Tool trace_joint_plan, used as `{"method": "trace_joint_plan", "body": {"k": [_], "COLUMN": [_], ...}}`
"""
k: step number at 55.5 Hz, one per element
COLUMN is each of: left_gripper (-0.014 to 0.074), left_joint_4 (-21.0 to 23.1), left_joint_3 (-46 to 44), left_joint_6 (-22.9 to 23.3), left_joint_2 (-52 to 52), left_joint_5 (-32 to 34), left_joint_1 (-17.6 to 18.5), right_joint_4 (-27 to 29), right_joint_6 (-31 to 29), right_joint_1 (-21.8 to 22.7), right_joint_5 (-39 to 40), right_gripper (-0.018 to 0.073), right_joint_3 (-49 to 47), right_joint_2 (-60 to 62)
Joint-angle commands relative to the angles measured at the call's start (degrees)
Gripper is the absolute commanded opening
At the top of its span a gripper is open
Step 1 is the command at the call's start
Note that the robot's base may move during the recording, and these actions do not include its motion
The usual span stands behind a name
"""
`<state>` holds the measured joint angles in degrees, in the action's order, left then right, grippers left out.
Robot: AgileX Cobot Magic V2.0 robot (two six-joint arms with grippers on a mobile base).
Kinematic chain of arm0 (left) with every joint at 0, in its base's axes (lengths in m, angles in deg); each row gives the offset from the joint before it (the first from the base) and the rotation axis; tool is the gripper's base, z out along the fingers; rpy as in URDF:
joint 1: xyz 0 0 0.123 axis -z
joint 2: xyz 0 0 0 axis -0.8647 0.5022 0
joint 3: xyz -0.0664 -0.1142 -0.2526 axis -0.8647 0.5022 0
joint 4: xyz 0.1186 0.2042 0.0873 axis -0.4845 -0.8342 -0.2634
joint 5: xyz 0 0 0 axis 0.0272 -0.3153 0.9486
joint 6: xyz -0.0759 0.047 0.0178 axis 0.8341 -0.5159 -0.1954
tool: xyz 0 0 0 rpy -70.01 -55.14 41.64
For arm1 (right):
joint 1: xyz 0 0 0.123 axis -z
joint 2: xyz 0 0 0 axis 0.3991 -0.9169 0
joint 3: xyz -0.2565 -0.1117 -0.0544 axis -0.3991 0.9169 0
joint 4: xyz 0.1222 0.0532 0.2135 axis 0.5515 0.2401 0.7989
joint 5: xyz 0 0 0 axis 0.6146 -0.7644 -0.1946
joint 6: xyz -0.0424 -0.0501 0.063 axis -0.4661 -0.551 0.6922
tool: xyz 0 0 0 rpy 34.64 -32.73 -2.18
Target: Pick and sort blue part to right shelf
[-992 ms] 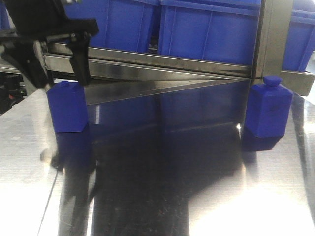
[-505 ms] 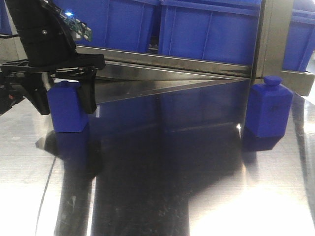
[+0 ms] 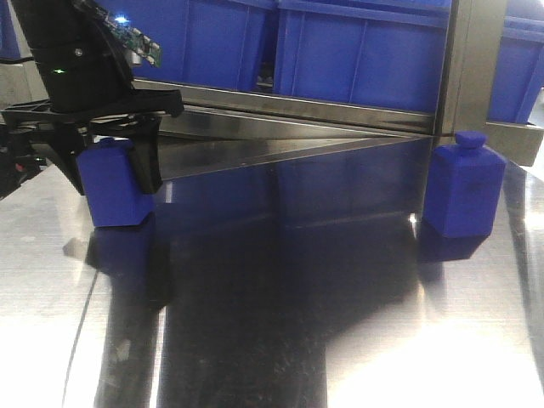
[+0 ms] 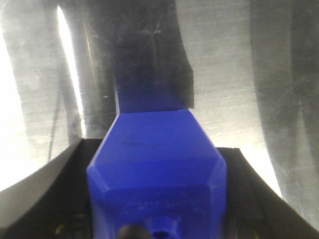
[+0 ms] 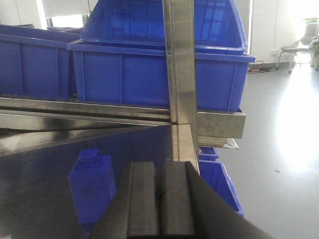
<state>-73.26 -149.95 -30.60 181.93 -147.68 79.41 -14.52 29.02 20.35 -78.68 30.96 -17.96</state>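
Now your left gripper [image 3: 113,181] has come down around the part [image 3: 116,202] near the table's [image 3: 297,323] left edge. Earlier it hung above the part. Its fingers flank both sides and, in the wrist view, press against the faces, so I judge it clamped. The part looks tipped slightly off square, its base on the table. So the grasp looks made; the lift and the carry rightward remain. Your right gripper [image 5: 160,204] is closed on nothing, facing the second part [image 3: 463,191] by the right edge.

Blown-out glare on steel tabletop [image 3: 476,340], soft blurry close-ups.
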Motion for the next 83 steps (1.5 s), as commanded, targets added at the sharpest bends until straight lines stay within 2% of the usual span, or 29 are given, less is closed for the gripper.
{"method": "trace_joint_plan", "body": {"k": [1,6,15,20,32,38,52,63,69,83], "left_gripper": [0.028,0.028,0.028,0.028,0.0281,0.0283,0.0284,0.0306,0.0335,0.034], "left_joint_4": [0.55,-0.27,-10.06,-12.25,-12.25,-12.25,-11.78,-8.19,-7.35,-7.22], "left_joint_3": [-1.79,-1.67,0.93,5.06,18.01,23.94,35.83,41.9,42.82,42.94], "left_joint_6": [0.5,-1.24,-1.65,-1.65,-1.65,-1.65,-1.65,-1.65,-1.65,-1.65], "left_joint_2": [-4.2,-7.1,-15.8,-23.5,-40.69,-47.25,-57.92,-61.87,-62.01,-62.38], "left_joint_5": [-0.38,-0.44,1.36,5.06,16.37,19.78,22.38,25.36,25.62,26.14], "left_joint_1": [0.31,0.81,3.37,4.43,4.55,4.55,4.55,4.55,4.55,4.55], "right_joint_4": [0.04,0.04,0.04,0.04,0.08,0.08,0.08,0.04,-0.75,-3.19], "right_joint_6": [0.04,0.04,0.04,0.04,0.04,0.04,0.04,0.04,0.04,-0.06], "right_joint_1": [0.16,0.16,0.16,0.16,0.16,0.16,0.16,0.16,0.16,0.16], "right_joint_5": [5.54,5.65,5.84,5.84,5.84,5.84,5.84,3.97,-0.97,-21.64], "right_gripper": [0.0055,0.0055,0.0055,0.0055,0.0055,0.0055,0.0055,0.0055,0.0055,0.0055], "right_joint_3": [-0.48,-0.48,-0.48,-0.48,-0.48,-0.48,-0.53,-2.36,-6.24,-22.31], "right_joint_2": [0.75,0.75,0.75,0.75,0.75,0.75,0.75,0.75,0.75,-6.93]}}
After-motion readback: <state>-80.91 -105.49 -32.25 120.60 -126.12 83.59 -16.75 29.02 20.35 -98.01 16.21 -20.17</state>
